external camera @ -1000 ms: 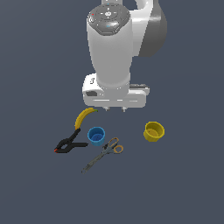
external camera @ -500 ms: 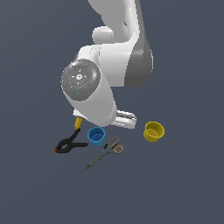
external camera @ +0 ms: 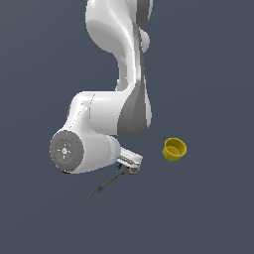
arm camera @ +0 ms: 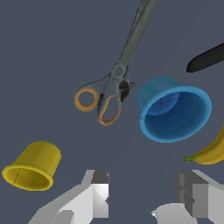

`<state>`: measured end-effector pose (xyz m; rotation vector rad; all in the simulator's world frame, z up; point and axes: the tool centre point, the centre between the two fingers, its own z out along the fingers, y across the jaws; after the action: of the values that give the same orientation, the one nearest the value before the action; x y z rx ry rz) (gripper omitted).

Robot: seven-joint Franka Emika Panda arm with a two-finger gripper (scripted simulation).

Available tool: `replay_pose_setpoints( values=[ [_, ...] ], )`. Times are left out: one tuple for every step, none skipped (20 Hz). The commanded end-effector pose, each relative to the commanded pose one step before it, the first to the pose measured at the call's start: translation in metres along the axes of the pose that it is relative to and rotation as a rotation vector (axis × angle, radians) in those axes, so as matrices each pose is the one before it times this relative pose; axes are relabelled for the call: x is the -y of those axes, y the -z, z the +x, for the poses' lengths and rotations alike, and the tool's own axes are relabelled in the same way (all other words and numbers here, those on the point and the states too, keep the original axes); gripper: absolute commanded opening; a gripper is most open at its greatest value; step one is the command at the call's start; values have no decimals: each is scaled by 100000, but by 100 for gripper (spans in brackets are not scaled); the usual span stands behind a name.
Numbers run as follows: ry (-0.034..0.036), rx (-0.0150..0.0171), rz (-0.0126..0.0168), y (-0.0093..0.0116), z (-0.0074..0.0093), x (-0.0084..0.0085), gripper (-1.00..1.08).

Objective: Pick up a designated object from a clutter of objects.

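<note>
Robot arm [external camera: 116, 119]: white and grey, bent low over the counter [external camera: 208, 208]; in the exterior view its round wrist joint covers most of the clutter

Counter: plain dark grey-blue surface carrying every item

Pincer [arm camera: 146, 197]: seen in the wrist view as two grey fingers [arm camera: 98, 192] standing apart with bare counter between them; released, grasping nothing, above the objects

Scissors [arm camera: 114, 81]: grey blades, orange handle loops, lying flat and closed; the pivot end sits just beside the blue cup's outer wall; in the exterior view only the blades, pivot and one orange loop show from under the arm

Blue cup [arm camera: 173, 109]: the designated object; small, tapered, open mouth toward the wrist camera, resting on the counter between the scissors and the banana; hidden by the arm in the exterior view

Banana [arm camera: 210, 151]: yellow, only the stem end visible at the frame edge, near the blue cup's rim; whether it touches cannot be told

Yellow cup [external camera: 174, 149]: tapered, standing well apart from the other items, toward the exterior view's right

Clamp [arm camera: 206, 58]: black, only one dark arm in frame, beside the blue cup
</note>
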<state>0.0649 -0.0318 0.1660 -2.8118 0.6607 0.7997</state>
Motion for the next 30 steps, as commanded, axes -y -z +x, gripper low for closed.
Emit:
replay_pose_setpoints(
  values=[
    [-4331,5001,790,-1123,1100,-439,28],
    [-1580,1865,256,-421,421,-160,28],
    [-1479,1766,225,-399,399,-150,28],
    [-1379,1665,197,-377,375,-140,28],
    [-1283,1565,171,-356,353,-131,28],
    [-1188,1464,148,-333,330,-122,28],
    [-1096,1363,127,-311,307,-113,28],
    [-1006,1263,108,-289,284,-104,28],
    [-919,1162,92,-267,262,-96,28],
    [-833,1062,77,-244,239,-87,28],
    [-747,959,64,-221,216,-78,28],
    [-664,857,52,-198,192,-70,28],
    [-585,759,43,-175,172,-62,28],
    [-502,655,34,-151,147,-53,28],
    [-425,557,27,-129,126,-45,28],
    [-344,453,21,-105,101,-36,28],
    [-267,352,15,-82,79,-28,28],
    [-195,258,11,-60,61,-22,28],
    [-110,146,6,-34,30,-11,28],
    [-42,55,2,-13,15,-5,28],
    [173,-223,-35,20,-38,-10,28],
    [0,0,0,-13,-1,0,28],
    [0,0,0,-38,-3,-1,28],
    [0,0,0,-64,-5,-1,28],
    [0,0,0,-90,-7,-1,28],
    [0,0,0,-117,-9,-2,28],
    [0,0,0,-145,-10,-2,28],
    [-53,44,-8,-189,23,-14,28],
    [0,0,0,-205,-14,-2,28],
    [0,0,0,-238,-16,-1,28]
  ],
)
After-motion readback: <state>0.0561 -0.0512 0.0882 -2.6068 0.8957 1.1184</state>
